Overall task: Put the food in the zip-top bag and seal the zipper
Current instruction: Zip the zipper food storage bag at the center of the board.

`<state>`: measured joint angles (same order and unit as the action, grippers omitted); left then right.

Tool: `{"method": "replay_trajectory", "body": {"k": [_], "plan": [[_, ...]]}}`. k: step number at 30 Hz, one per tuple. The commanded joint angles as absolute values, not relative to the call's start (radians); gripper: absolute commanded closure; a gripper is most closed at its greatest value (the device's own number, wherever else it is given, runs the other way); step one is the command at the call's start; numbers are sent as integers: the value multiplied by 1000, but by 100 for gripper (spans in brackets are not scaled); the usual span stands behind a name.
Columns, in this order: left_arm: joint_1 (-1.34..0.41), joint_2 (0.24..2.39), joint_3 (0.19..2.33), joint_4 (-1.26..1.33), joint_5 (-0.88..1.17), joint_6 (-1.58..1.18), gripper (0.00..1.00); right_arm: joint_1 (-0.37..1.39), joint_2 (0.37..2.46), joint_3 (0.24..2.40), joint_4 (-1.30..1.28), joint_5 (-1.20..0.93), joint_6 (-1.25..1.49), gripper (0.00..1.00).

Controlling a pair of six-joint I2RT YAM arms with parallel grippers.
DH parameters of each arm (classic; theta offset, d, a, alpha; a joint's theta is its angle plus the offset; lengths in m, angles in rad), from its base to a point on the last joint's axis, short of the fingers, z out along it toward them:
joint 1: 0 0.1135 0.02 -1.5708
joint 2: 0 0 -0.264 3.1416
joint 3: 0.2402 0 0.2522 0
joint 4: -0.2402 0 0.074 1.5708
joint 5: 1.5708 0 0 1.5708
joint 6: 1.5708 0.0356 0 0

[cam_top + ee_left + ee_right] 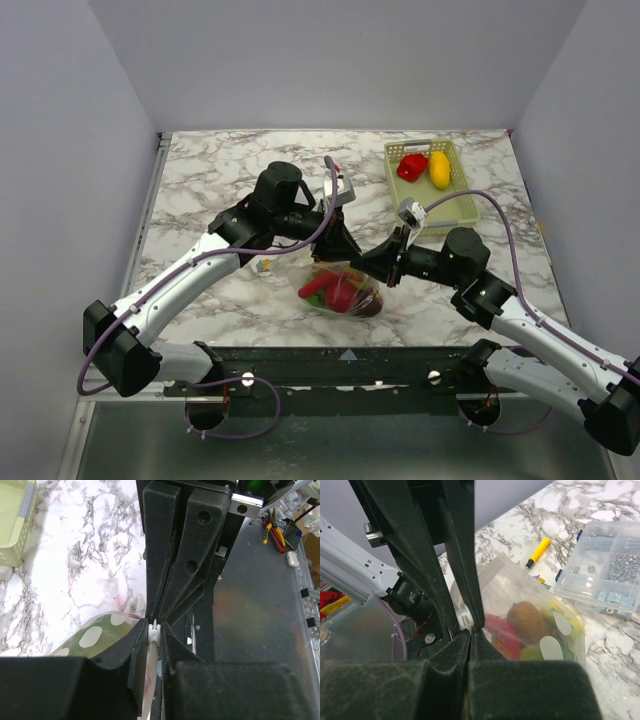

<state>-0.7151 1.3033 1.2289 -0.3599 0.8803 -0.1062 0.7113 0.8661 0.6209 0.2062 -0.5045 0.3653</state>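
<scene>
The zip-top bag point(341, 293) hangs from my grippers over the marble near the front edge. It holds several pieces of food: a red one point(340, 296), green ones and a dark maroon one. My left gripper point(349, 246) and right gripper point(384, 266) meet tip to tip just above the bag's mouth. In the left wrist view my left gripper point(156, 633) is shut on the zipper's white slider point(153, 632). In the right wrist view my right gripper point(471, 633) is shut on the bag's mouth edge beside the slider point(464, 617). A brown piece point(527, 620) and a red piece point(499, 629) show through the bag.
A pale green mesh basket point(456, 195) stands at the back right with a red pepper point(411, 166) and a yellow fruit point(439, 169) in it. The right wrist view shows a clear box of screws point(605, 575) and a yellow-handled tool point(538, 552) beyond the bag.
</scene>
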Motion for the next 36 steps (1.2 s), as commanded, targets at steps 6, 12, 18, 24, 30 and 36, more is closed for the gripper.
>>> {"method": "replay_trajectory", "body": {"k": [6, 12, 18, 24, 30, 36], "plan": [[-715, 1265, 1209, -385, 890, -81, 100, 707, 892, 658, 225, -472, 459, 100], [-715, 1251, 1188, -410, 899, -93, 100, 707, 838, 568, 311, -356, 526, 100], [-714, 1238, 1153, -421, 897, -100, 100, 706, 798, 532, 336, -292, 554, 100], [-709, 1220, 1128, -424, 884, -111, 100, 706, 814, 510, 359, -323, 553, 100], [-709, 1221, 1154, -371, 900, -182, 100, 707, 825, 585, 188, -498, 391, 100], [-709, 1246, 1195, -353, 909, -242, 100, 706, 773, 630, 29, -414, 280, 45]]}}
